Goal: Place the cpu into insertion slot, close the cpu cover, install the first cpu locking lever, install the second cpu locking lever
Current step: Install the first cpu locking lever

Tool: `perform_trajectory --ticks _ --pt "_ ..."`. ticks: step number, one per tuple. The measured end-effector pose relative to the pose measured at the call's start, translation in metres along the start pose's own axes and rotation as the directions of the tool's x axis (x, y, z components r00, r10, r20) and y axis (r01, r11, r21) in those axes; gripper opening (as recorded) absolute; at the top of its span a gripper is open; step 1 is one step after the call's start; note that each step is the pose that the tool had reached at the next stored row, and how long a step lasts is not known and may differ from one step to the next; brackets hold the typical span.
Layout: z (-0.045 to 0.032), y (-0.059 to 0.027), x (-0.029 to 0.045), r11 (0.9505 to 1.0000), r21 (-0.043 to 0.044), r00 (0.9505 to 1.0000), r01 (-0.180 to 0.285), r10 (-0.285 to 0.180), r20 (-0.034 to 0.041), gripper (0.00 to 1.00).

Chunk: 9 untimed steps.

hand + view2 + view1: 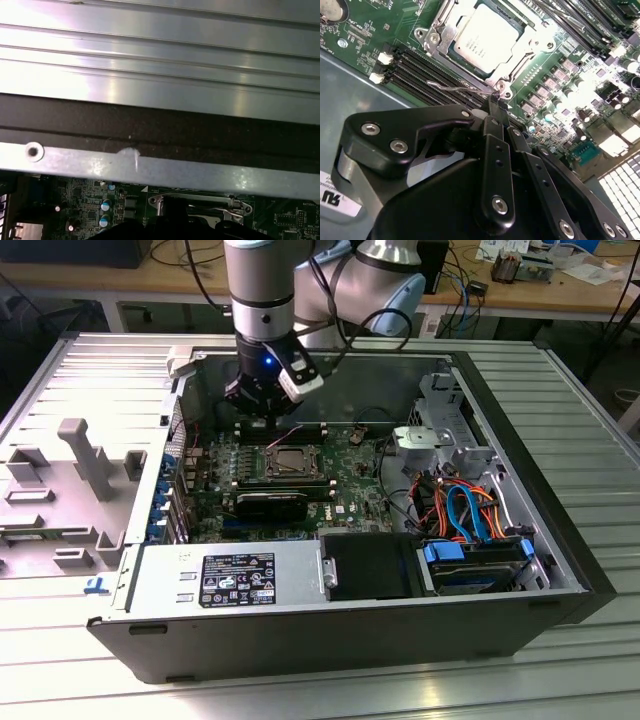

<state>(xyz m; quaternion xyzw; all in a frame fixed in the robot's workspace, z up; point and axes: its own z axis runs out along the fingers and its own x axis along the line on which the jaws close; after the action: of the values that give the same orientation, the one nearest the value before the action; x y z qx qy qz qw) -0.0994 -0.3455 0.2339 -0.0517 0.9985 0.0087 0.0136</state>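
Gripper [262, 400] positioned inside the open computer case [300, 635], over the far edge of the insertion slot [268, 468]. Fingers pressed together in the second wrist view, tips [496, 102] at the slot corner where a thin locking lever [452, 86] ends. Cannot tell whether the wire is pinched between them or merely touched.

Cpu [487, 37] seated flat in the slot, silver top facing up. Cpu cover [532, 40] apparently lowered around it, frame lying on the chip's edges.

Handling, as judged:
- Cpu: light, rigid, fragile on the underside. Already seated; avoid pressing on it.
- Cover: thin sheet metal, easily bent. Push on the frame, never through the window.
- Lever: slim spring-steel wire, stiff but springy, smooth and prone to slipping out. Take hold near the free bent end, away from the pivot, for best leverage.

Surroundings:
- Black memory slots [420, 70] just beside the lever, between it and the case wall [160, 165].
- Rows of small components [555, 82] on the green motherboard [365, 35] close to the other side of the slot.
- Long black card [272, 502] just near of the slot.
- Orange and blue cables [465, 510] well apart, toward the exterior view's right.
- Little clearance around the fingers beside the far wall.
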Motion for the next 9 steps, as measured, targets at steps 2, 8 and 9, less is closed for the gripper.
perform_trajectory --ticks 2,8,9 --pt "0.0024 0.0000 0.0001 1.0000 0.0000 1.0000 0.000 0.000 0.0000 0.11" --pt "0.0137 -0.0003 -0.0003 1.0000 0.0000 1.0000 0.000 0.000 0.0000 0.11" --pt "0.0156 -0.0003 -0.0004 1.0000 -0.0001 1.0000 0.000 0.000 0.0001 0.11"
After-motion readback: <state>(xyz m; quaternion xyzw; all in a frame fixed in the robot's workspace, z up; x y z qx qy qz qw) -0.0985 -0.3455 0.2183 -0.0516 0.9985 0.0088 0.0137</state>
